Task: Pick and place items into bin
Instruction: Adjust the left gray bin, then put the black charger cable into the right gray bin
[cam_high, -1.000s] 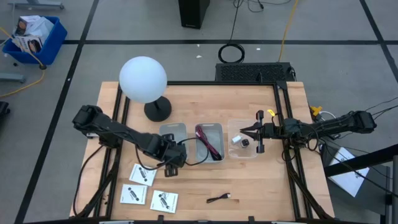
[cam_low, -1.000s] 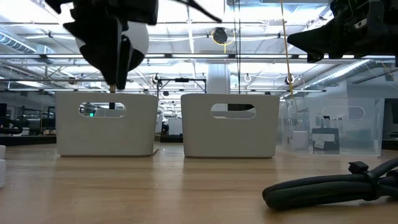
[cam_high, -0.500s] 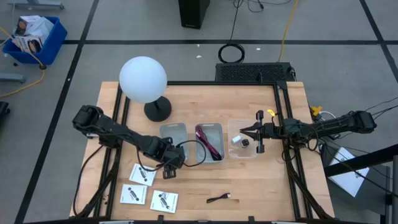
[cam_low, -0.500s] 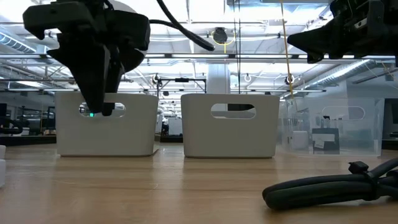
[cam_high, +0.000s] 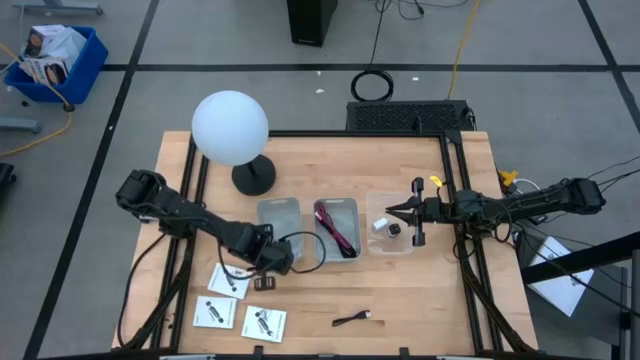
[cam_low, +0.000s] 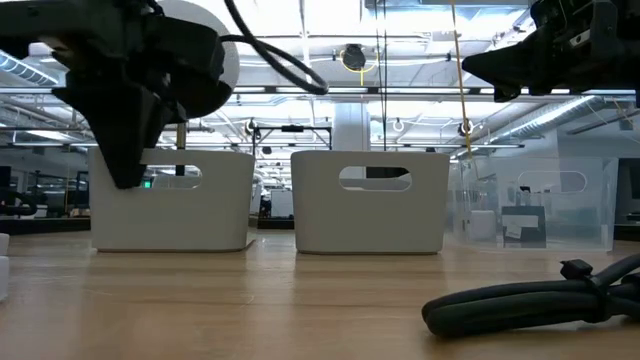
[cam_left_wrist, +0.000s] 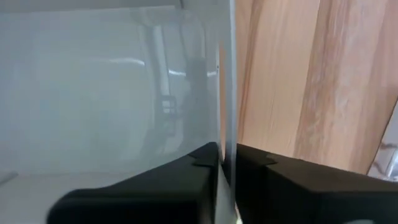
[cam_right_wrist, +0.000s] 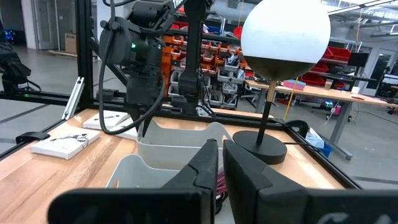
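Three bins stand in a row mid-table: the left bin (cam_high: 279, 215), the middle bin (cam_high: 338, 207) with the cable bundle (cam_high: 334, 229) in it, and the right bin (cam_high: 393, 247) with the cube (cam_high: 395, 230) and a white piece (cam_high: 380, 225) in it. The lamp (cam_high: 232, 129) stands behind the left bin. Three packets (cam_high: 227, 281) (cam_high: 212, 314) (cam_high: 264, 321) lie at the front left, a loose cable (cam_high: 352, 319) right of them. The left gripper (cam_high: 264, 282) sits just right of the rear packet; the right gripper (cam_high: 392, 212) is over the right bin.
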